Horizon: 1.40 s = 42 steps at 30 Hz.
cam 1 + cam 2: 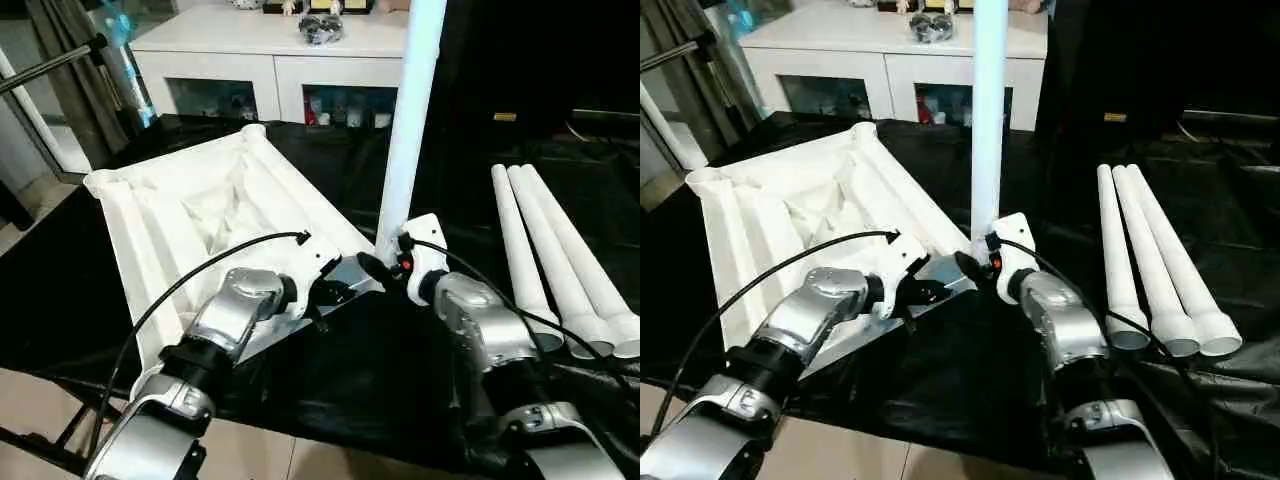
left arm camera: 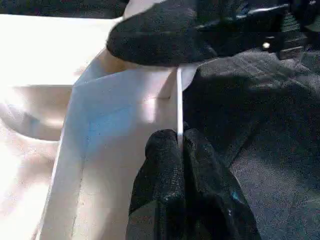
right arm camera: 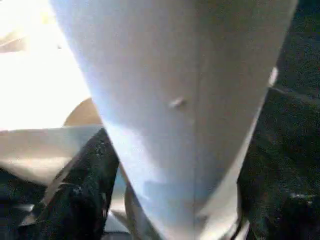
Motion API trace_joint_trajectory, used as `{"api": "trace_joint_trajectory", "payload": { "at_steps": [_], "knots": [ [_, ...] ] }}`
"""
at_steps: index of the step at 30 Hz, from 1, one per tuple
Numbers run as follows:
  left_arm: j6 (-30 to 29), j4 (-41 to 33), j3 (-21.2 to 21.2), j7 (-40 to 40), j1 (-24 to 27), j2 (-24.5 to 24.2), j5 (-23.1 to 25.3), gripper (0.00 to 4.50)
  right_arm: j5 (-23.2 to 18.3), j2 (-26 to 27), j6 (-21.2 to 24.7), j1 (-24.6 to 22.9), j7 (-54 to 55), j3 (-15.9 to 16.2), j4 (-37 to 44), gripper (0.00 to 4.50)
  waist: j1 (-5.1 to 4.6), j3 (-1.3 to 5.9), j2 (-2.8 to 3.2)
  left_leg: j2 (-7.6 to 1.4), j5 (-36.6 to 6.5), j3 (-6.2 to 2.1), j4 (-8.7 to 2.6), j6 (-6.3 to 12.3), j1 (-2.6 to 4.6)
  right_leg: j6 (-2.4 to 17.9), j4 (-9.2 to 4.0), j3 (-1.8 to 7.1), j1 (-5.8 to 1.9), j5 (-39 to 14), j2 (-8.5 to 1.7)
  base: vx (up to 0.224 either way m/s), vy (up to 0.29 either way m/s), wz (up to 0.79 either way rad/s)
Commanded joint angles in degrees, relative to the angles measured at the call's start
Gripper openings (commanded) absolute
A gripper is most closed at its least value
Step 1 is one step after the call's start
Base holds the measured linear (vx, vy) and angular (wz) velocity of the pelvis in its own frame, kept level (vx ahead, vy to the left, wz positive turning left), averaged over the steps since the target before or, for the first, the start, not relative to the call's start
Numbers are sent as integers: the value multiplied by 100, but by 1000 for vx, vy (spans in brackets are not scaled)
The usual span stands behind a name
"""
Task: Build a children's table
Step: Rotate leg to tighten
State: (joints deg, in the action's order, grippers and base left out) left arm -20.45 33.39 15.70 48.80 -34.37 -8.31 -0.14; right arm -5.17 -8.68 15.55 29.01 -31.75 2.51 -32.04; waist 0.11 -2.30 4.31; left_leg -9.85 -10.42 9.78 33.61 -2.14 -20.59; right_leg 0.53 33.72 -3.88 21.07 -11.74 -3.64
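Observation:
The white tabletop (image 1: 200, 210) lies upside down on the black cloth, ribbed underside up. One white leg (image 1: 412, 120) stands upright at its near right corner socket. My right gripper (image 1: 385, 260) is shut on the base of that leg; in the right wrist view the leg (image 3: 185, 100) rises close in front, with a black finger (image 3: 80, 190) beside it. My left gripper (image 1: 330, 292) is shut on the tabletop's thin near rim (image 2: 179, 100), close to the same corner, its fingertips (image 2: 167, 150) pinching the edge. Three more legs (image 1: 555, 260) lie side by side at the right.
A white cabinet (image 1: 270, 60) with glass doors stands behind the work. Black cloth (image 1: 400, 380) covers the surface around the tabletop. A metal stand pole (image 1: 50, 65) crosses the upper left. Tiled floor (image 1: 250, 450) shows along the near edge.

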Motion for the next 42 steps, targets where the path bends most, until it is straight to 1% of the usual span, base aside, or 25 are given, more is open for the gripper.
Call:
{"api": "trace_joint_trajectory", "payload": {
  "at_steps": [1,2,3,4,6,7,9,10,12,14,15,16,17,18,20,23,25,33,34,35,37,39,40,41,42],
  "knots": [
    [217,-283,200,477,-28,46,-134,0,-40,-10,137,-138,-544,402,-105,376,21,250,-44,-324,-2161,-174,-483,99,21,1012,-546,304,-102,-2105,-514,0,0,0],
    [295,-326,247,633,14,-38,-153,0,4,-187,-21,-149,-704,472,-61,376,28,272,-45,-329,-2018,-161,-473,124,23,1092,-519,309,-110,-1858,-512,0,0,0],
    [317,-392,272,796,57,-129,-187,0,-47,-377,-114,-185,-942,518,53,376,53,304,-1,-333,-1736,-146,-447,185,14,1238,-475,305,-130,-1381,-516,0,0,0],
    [329,-430,285,886,80,-182,-206,0,-83,-485,-172,-206,-1083,543,119,376,66,319,-31,-330,-1574,-134,-425,247,0,1280,-462,301,-156,-1123,-506,0,0,0],
    [343,-519,304,1104,129,-292,-257,0,-189,-710,-187,-293,-1517,592,364,376,121,356,-41,-320,-963,-104,-352,535,-51,1475,-355,297,-195,-282,-498,0,0,0],
    [381,-642,353,1454,223,-473,-323,0,-322,-1059,-68,-487,-2269,708,812,376,194,370,-41,-331,-691,-100,-330,702,-74,1502,-312,279,-222,59,-495,0,0,0],
    [381,-642,353,1454,223,-473,-323,0,-322,-1059,-68,-487,-2269,708,812,376,260,376,-25,-351,-471,-86,-302,870,-77,1571,-261,267,-186,419,-485,0,0,0],
    [391,-670,377,1568,253,-548,-331,0,-337,-1163,-7,-524,-2457,731,889,376,268,373,-24,-352,-477,-87,-303,886,-73,1581,-265,258,-178,389,-479,0,0,0],
    [371,-782,410,1792,319,-663,-386,0,-357,-1276,47,-563,-2697,739,963,376,309,383,-31,-362,-456,-95,-294,863,-80,1576,-252,251,-181,255,-482,0,0,0],
    [354,-844,418,1892,348,-709,-420,0,-386,-1325,63,-576,-2817,752,991,376,322,358,-25,-369,-683,-91,-314,778,-67,1561,-289,246,-162,-105,-480,0,0,0],
    [307,-944,426,1998,380,-750,-478,0,-438,-1381,110,-599,-2951,786,1055,376,322,341,-53,-375,-854,-90,-339,690,-58,1531,-315,249,-163,-382,-478,0,0,0],
    [307,-944,426,1998,380,-750,-478,0,-438,-1381,110,-599,-2951,786,1055,359,331,337,-42,-380,-911,-99,-346,645,-54,1513,-317,253,-165,-498,-484,0,0,0],
    [143,-1137,460,2213,417,-831,-564,0,-593,-1512,281,-637,-3240,921,1221,359,328,328,-49,-376,-990,-89,-352,581,-45,1474,-341,263,-152,-659,-479,0,0,0],
    [143,-1137,460,2213,417,-831,-564,0,-593,-1512,281,-637,-3240,921,1221,348,334,334,-52,-383,-968,-100,-356,553,-44,1460,-325,266,-175,-640,-482,0,0,0],
    [43,-1296,523,2403,470,-936,-630,0,-702,-1602,534,-679,-3463,1015,1375,331,348,339,-50,-380,-884,-90,-344,576,-43,1458,-319,273,-158,-582,-476,0,0,0],
    [39,-1313,518,2409,489,-951,-629,0,-720,-1590,581,-698,-3536,1024,1404,315,358,346,-57,-371,-797,-91,-333,590,-51,1478,-313,270,-156,-504,-486,0,0,0],
    [37,-1322,513,2408,508,-961,-613,0,-715,-1578,625,-728,-3610,1034,1440,281,371,347,-56,-364,-753,-89,-326,584,-55,1472,-311,269,-157,-510,-483,0,0,0],
    [112,-1120,439,2004,441,-841,-426,0,-706,-1520,684,-847,-3546,1125,1536,260,393,351,-43,-365,-765,-93,-321,544,-43,1423,-314,268,-148,-540,-480,0,0,0],
    [103,-817,319,1467,317,-613,-312,0,-596,-1317,632,-889,-3132,1087,1421,257,394,323,-48,-355,-876,-84,-332,479,-31,1408,-354,272,-133,-725,-482,0,0,0],
    [94,-708,281,1269,260,-523,-272,0,-509,-1199,593,-864,-2858,1048,1287,257,398,318,-52,-354,-976,-88,-341,437,-16,1388,-368,271,-134,-888,-487,0,0,0],
    [44,-452,183,745,110,-284,-180,0,-307,-894,615,-763,-2145,939,925,254,330,244,-54,-325,-1471,-102,-398,212,-3,1227,-448,262,-126,-1753,-492,0,0,0],
    [-33,-290,102,401,5,-118,-145,0,-182,-694,624,-687,-1696,882,704,252,280,212,-57,-309,-1829,-120,-421,81,52,1069,-508,251,-107,-2374,-494,0,0,0],
    [-135,-106,-26,-35,-113,82,-134,0,-136,-413,724,-547,-1096,730,373,251,201,184,-37,-302,-2182,-140,-430,-64,102,942,-562,254,-64,-2846,-501,0,0,0],
    [-167,42,-95,-344,-207,244,-114,0,-109,-133,807,-396,-497,568,34,251,172,169,-43,-293,-2348,-163,-437,-120,116,878,-574,234,-60,-3046,-501,0,0,0],
    [-168,51,-97,-363,-212,255,-112,0,-110,-111,817,-384,-450,553,7,250,93,167,-46,-265,-2580,-198,-434,-187,137,734,-610,206,-52,-3398,-511,0,0,0]
  ]
}}
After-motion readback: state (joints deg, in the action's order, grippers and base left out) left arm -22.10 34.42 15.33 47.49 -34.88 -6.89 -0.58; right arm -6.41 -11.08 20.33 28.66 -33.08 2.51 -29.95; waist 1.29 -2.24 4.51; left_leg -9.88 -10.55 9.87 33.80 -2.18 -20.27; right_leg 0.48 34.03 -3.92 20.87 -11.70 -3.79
